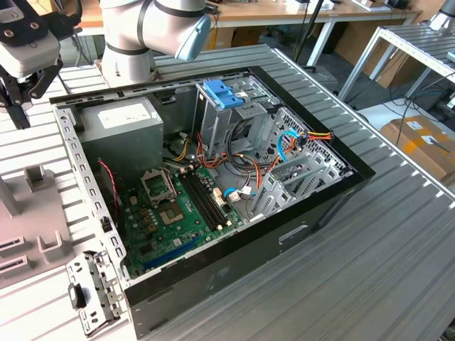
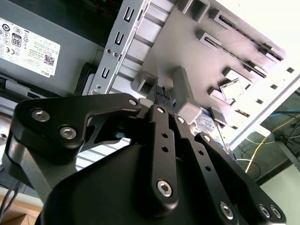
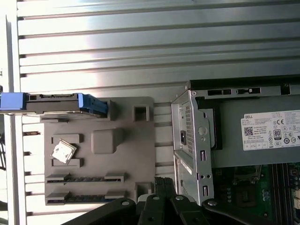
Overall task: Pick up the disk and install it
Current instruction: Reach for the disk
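The disk [image 3: 56, 104], a dark drive in a light blue carrier, stands on edge in a slot at one end of the grey parts fixture [image 3: 126, 159]. A corner of its label [image 2: 208, 123] peeks out behind my fingers in the second wrist view. My gripper [image 3: 161, 180] hovers over the fixture's other end, close to the computer case wall [image 3: 187, 140] and well apart from the disk. Its black fingers [image 2: 159, 122] lie together, holding nothing. In the exterior view the gripper [image 1: 18, 117] hangs at the far left, above the fixture [image 1: 35, 220].
The open computer case [image 1: 341, 185] fills the middle of the slatted table, with a power supply [image 1: 121, 121], a motherboard [image 1: 178, 213] and a drive cage topped by a blue latch [image 1: 222, 92]. The fixture also holds a processor chip [image 3: 63, 152] and memory sticks [image 3: 82, 179]. A loose metal bracket [image 1: 92, 291] lies nearby.
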### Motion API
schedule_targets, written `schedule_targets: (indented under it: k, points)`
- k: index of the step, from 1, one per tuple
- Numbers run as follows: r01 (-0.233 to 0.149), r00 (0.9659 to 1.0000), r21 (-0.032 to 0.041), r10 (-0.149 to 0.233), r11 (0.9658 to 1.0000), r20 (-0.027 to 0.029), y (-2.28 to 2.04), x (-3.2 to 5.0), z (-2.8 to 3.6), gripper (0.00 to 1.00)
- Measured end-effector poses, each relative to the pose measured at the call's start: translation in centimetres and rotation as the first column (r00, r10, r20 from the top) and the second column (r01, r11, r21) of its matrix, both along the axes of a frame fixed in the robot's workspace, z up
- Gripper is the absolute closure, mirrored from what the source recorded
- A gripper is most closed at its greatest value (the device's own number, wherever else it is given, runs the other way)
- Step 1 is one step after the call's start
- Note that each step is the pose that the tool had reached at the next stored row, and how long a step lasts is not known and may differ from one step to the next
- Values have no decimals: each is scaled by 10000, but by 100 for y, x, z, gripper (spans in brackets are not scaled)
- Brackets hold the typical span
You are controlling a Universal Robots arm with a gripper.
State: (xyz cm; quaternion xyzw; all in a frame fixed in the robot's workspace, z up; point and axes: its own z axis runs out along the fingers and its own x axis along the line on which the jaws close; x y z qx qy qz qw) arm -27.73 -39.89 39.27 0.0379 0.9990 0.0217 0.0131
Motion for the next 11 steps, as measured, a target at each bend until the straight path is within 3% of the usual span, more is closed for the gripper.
schedule_targets:
  k: [11]
  points:
    - [-1,10000,0,1,10000,0,0,-45,-1,89]
